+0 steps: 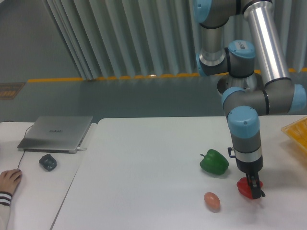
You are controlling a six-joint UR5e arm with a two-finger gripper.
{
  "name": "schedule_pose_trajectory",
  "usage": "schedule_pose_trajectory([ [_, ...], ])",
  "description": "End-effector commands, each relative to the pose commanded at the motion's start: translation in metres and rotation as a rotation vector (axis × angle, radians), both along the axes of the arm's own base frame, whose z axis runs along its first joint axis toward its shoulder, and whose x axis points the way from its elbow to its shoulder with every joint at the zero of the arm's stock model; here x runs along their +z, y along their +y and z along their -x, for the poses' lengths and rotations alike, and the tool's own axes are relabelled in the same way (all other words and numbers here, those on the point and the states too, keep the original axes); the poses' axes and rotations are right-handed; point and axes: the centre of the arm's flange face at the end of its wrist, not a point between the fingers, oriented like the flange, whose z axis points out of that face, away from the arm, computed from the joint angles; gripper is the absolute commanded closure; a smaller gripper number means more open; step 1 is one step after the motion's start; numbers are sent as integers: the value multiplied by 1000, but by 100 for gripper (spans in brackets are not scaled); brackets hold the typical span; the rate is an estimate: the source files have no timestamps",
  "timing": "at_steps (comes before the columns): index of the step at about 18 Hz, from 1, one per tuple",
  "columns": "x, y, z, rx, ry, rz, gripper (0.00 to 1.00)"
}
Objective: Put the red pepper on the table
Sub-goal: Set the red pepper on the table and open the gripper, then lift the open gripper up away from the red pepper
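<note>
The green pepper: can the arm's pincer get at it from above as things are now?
Probably not yet: the pincer is shut on the red pepper. Otherwise the green pepper lies uncovered on the table, nothing above it.
</note>
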Motion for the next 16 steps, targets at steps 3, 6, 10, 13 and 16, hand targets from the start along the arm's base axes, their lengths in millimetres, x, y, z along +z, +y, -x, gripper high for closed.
schedule_pose_trajectory([
  [3,5,0,0,0,3,-6,0],
  [6,29,-5,-1,-2,27,-32,0],
  [10,58,-17,-3,16,57,-54,0],
  [13,71,-24,4,29,75,-62,0],
  [16,92,-46,15,65,58,-55,0],
])
